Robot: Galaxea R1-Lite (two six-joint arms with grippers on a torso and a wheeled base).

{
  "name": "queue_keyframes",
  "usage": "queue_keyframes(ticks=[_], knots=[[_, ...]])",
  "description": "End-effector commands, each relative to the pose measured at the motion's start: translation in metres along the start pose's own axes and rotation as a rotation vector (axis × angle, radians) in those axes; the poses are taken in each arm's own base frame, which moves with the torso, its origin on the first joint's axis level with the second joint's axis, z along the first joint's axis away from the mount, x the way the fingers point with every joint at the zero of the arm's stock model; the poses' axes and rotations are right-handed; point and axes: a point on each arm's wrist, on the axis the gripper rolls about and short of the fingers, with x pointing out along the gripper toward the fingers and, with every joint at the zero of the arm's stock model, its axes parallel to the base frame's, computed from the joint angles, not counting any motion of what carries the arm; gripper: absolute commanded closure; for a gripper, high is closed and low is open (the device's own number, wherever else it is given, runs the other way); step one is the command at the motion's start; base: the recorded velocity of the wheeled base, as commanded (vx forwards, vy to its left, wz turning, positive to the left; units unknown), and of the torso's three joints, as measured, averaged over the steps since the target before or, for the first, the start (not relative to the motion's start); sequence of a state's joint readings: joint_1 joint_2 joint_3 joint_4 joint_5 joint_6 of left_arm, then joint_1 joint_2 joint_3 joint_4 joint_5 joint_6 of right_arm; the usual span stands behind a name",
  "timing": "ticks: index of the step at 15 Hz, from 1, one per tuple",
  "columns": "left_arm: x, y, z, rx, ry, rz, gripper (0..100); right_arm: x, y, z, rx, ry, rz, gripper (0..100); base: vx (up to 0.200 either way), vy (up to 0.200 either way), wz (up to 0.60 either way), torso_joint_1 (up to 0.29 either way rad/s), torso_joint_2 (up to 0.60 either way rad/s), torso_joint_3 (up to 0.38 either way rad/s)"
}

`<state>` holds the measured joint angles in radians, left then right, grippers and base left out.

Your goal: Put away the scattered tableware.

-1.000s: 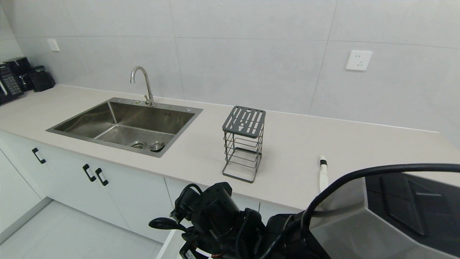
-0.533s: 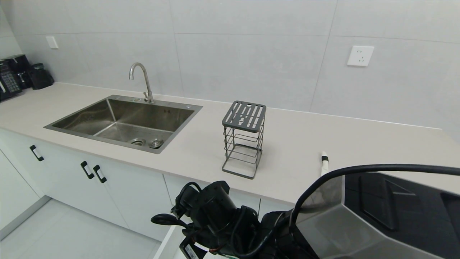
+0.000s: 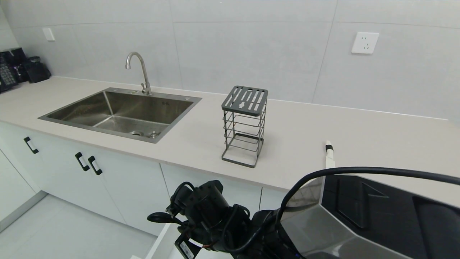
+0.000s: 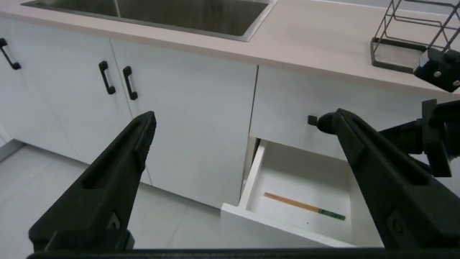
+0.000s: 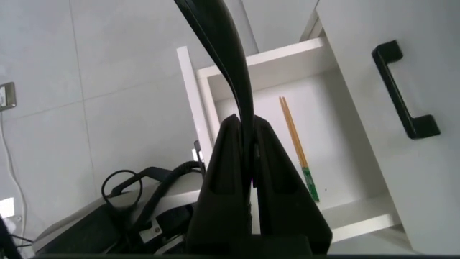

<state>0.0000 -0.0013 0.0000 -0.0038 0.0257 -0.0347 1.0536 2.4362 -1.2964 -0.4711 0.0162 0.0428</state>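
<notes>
While hanging above the open drawer (image 4: 248,188), squeezing a black spoon (image 5: 231,65) tight in the right gripper (image 5: 244,124). Holding the left gripper (image 4: 244,115) higher than the counter top, with its two fingers spread wide apart and gripping nothing. Seeing a pair of chopsticks (image 4: 305,206) lying flat inside that drawer, down below the spoon. Seeing a white knife (image 3: 329,154) lying up on the counter (image 3: 305,126), partly hiding behind the right arm. Also spotting a wire rack (image 3: 244,126) standing on the counter between the knife and the sink (image 3: 143,108), apart from both. Noticing a tap (image 3: 138,68) rising behind the sink and a socket (image 3: 365,42) sitting on the wall.
</notes>
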Motion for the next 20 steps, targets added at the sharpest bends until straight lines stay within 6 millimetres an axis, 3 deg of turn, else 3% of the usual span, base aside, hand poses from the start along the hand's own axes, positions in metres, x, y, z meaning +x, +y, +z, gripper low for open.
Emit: queue_keyframes(ticks=[1,16,20], knots=[[0.0,0.0,0.0,-0.001,0.0,0.0,0,0.007,-0.001,-0.006,0.0,0.014,-0.001,100,0.0,0.0,0.0,-0.061,0.13,0.076],[0.0,0.0,0.0,-0.001,0.0,0.0,0,0.008,-0.01,-0.008,-0.006,0.023,-0.033,100,0.0,0.0,0.0,-0.226,0.43,0.208],[0.0,0.0,0.0,-0.001,0.0,0.0,0,0.008,-0.023,-0.008,-0.001,0.024,-0.075,100,0.0,0.0,0.0,-0.137,0.26,0.119]])
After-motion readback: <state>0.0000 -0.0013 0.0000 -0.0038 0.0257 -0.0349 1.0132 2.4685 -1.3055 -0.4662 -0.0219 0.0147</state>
